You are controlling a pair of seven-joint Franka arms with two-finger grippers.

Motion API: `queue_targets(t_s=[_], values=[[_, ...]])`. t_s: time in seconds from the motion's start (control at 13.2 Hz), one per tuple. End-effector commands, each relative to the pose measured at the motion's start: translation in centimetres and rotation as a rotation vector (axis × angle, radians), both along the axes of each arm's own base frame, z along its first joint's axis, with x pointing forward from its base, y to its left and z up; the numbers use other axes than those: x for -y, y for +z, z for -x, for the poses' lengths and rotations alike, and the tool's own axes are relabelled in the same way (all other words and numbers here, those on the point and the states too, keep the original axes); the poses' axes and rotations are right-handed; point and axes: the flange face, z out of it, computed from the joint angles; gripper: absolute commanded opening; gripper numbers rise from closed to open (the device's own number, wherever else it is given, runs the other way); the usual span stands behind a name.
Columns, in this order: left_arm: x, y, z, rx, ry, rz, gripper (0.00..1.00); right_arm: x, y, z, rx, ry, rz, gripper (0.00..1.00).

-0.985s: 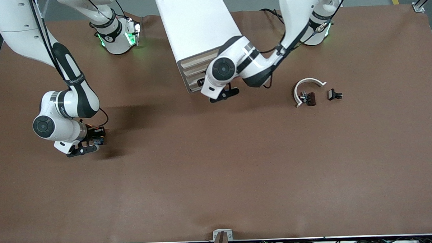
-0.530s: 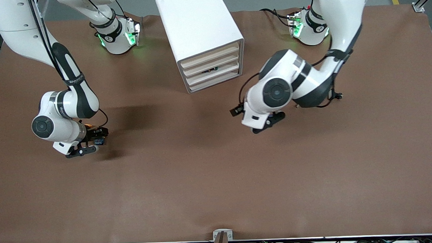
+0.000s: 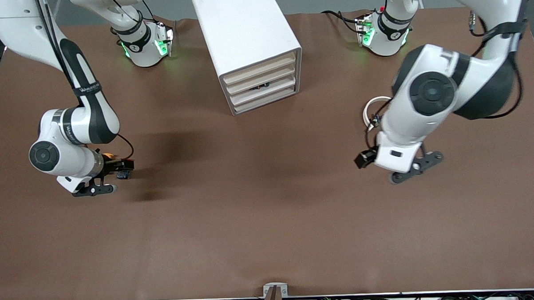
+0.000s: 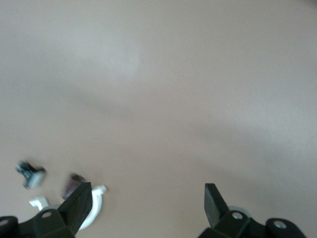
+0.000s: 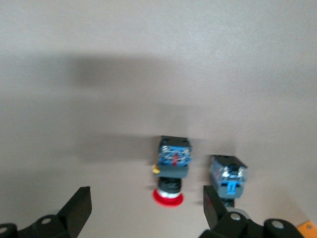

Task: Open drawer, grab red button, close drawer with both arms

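Observation:
The red-capped button lies on its side on the brown table, between and just ahead of my open right gripper and untouched by the fingers. In the front view that gripper hangs low at the right arm's end of the table, with a bluish part beside it. The white cabinet stands at the table's middle with all three drawers pushed in. My left gripper is open and empty over the table at the left arm's end.
A second blue-bodied part lies beside the button, and an orange corner shows past it. A white curved piece and small dark parts lie under the left arm. A dark bit shows at the third drawer's lip.
The left arm has swung away from the cabinet's front to the left arm's end of the table, over the white curved piece. The right gripper has drifted slightly toward its own end.

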Motion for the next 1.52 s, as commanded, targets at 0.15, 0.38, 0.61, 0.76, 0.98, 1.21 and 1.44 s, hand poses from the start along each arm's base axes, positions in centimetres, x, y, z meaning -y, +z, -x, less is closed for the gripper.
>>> queue_targets(t_s=[0.15, 0.38, 0.61, 0.76, 0.98, 1.21, 1.44], values=[[-9.9, 4.4, -2.2, 0.048, -0.127, -0.014, 1.00, -0.6, 11.5, 1.5, 0.105, -0.040, -0.001, 1.00], [-12.8, 7.7, -1.6, 0.079, -0.206, -0.027, 1.00, -0.4, 18.4, 2.8, 0.202, -0.053, -0.021, 1.00], [-14.3, 10.7, 0.3, 0.069, -0.221, -0.026, 1.00, 0.2, 23.1, 4.3, 0.241, -0.067, -0.024, 1.00], [-15.1, 12.3, 2.2, 0.070, -0.244, -0.022, 1.00, 0.4, 27.0, 5.2, 0.247, -0.081, -0.022, 1.00], [-16.9, 14.0, 6.2, 0.058, -0.283, -0.009, 1.00, 2.0, 33.2, 5.5, 0.222, -0.121, -0.016, 1.00], [-16.7, 15.9, 9.5, 0.035, -0.280, -0.001, 1.00, 2.5, 36.4, 5.9, 0.237, -0.119, -0.012, 1.00], [-17.9, 17.6, 11.0, 0.032, -0.272, 0.000, 1.00, 2.3, 37.9, 6.9, 0.182, -0.120, -0.012, 1.00]])
